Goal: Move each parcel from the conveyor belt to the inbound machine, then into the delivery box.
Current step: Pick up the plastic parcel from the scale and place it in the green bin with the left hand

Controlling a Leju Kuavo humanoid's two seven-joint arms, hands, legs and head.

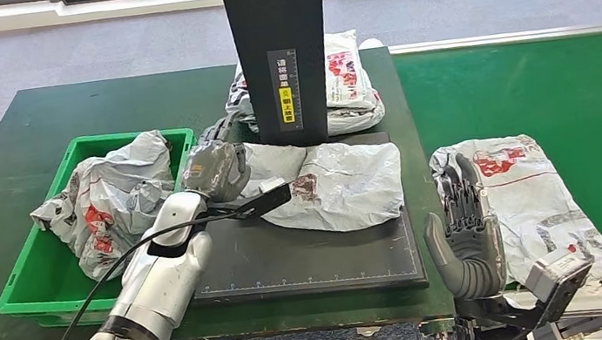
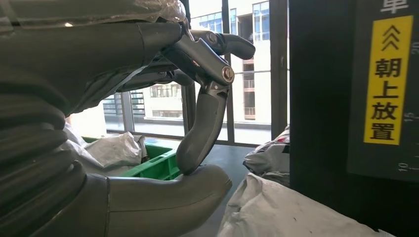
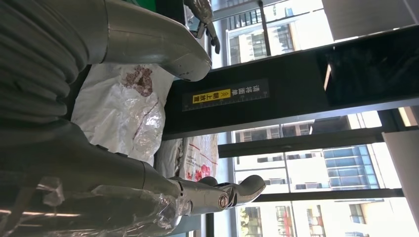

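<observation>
Now — left hand [image 1: 213,166] empty, fingers curled, beside parcel [image 1: 330,185] | right hand [image 1: 464,236] spread — empty

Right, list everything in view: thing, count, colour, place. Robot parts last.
Parcel on the platform: one, grey-white crumpled bag, lying on the black scanning platform.
Parcel in the box: one, grey-white with red print, in the green box.
Parcel on the belt: one, grey-white with red print, on the green belt, beside the right hand.
Parcels behind the column: a grey-white stack, count unclear.
Inbound machine: one, black column over a black platform.
Delivery box: one, green, on the table.
Conveyor belt: one, green.
Left hand: at the platform parcel's edge; grip unclear.
Right hand: fingers apart, holding nothing.
</observation>
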